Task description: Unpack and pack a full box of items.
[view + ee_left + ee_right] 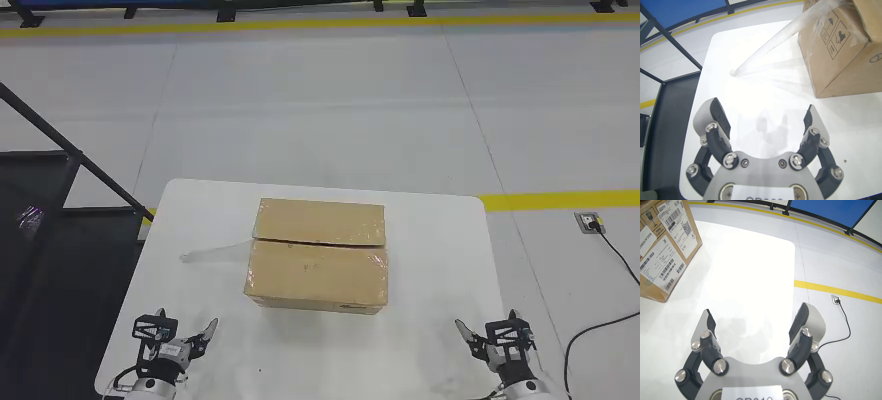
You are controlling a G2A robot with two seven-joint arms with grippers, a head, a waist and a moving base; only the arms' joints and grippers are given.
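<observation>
Cardboard box (pixel 318 262) sits closed near the middle of the white tabletop (pixel 430 230), its two top flaps meeting along a seam. A strip of clear tape (pixel 770 45) trails from the box's top down to the tabletop on our left arm's side. Our left claw (pixel 762 103) and right claw (pixel 755 307) hang wide and empty over the near edge, one on each side and well apart from the box. We judge the unpacking barely begun, since the flaps are not yet lifted. Next, a claw must get under a flap edge and fold it back without dragging the box.
</observation>
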